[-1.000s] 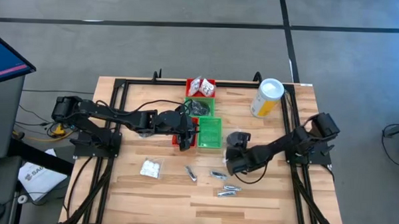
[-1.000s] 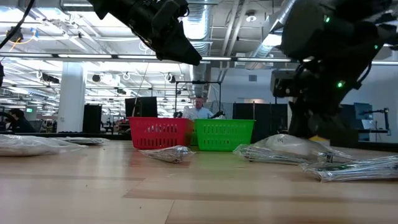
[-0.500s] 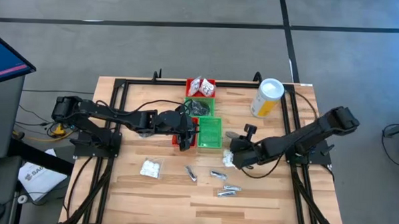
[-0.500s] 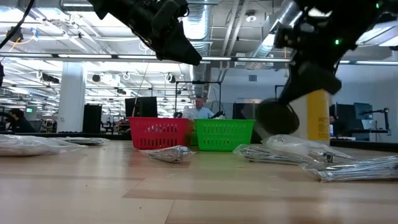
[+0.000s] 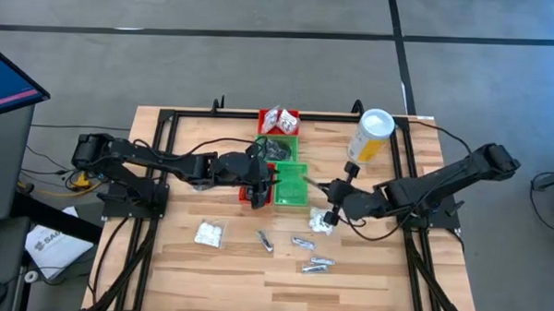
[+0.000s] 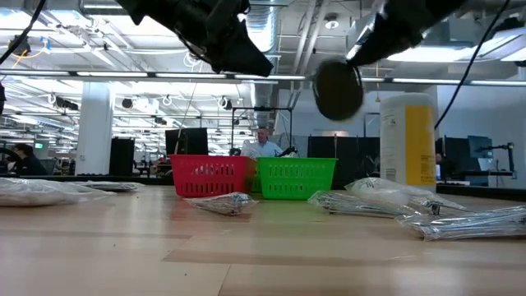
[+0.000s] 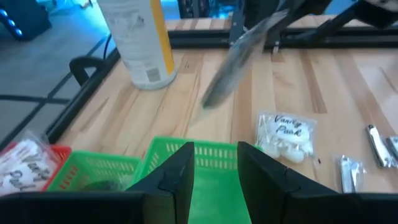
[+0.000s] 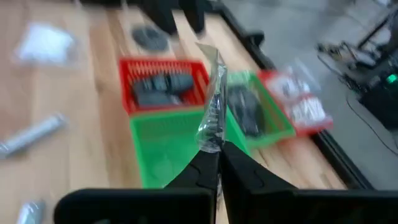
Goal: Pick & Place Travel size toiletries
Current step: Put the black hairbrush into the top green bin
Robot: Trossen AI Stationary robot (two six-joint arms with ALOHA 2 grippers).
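Near the tabletop's middle: the right gripper [image 8: 211,163] is hanging above the wood beside the right-hand green tray [image 5: 292,184], its fingers pressed together on a clear packet [image 8: 212,112].
Packet's axis: the clear packet is standing lengthwise out of the fingertips, its long axis in line with the fingers and its free end pointing toward the trays; in the left wrist view it is showing as a slanted grey streak [image 7: 239,57].
Packet and pincer: only the packet's near end is being pinched; the rest is sticking out clear of the tips, touching nothing else.
Left gripper: the left gripper [image 5: 257,185] is hovering over the lower red tray [image 5: 247,193], its fingers [image 7: 177,174] spread with a gap between them.
Back red tray [image 5: 279,120]: it is holding white printed sachets.
Back green tray [image 5: 279,148]: it is holding dark items, too small to tell apart.
Lower red tray: the right wrist view is showing dark grey pieces inside it.
Right-hand green tray: its floor is looking bare from above.
Loose on the wood: a white sachet [image 5: 323,223] is lying just under the right gripper, another white sachet [image 5: 210,233] is lying toward the left front, and silvery tubes [image 5: 317,264] are lying near the front edge.
Back right corner: a yellow canister [image 5: 370,136] is standing upright with its white lid on.
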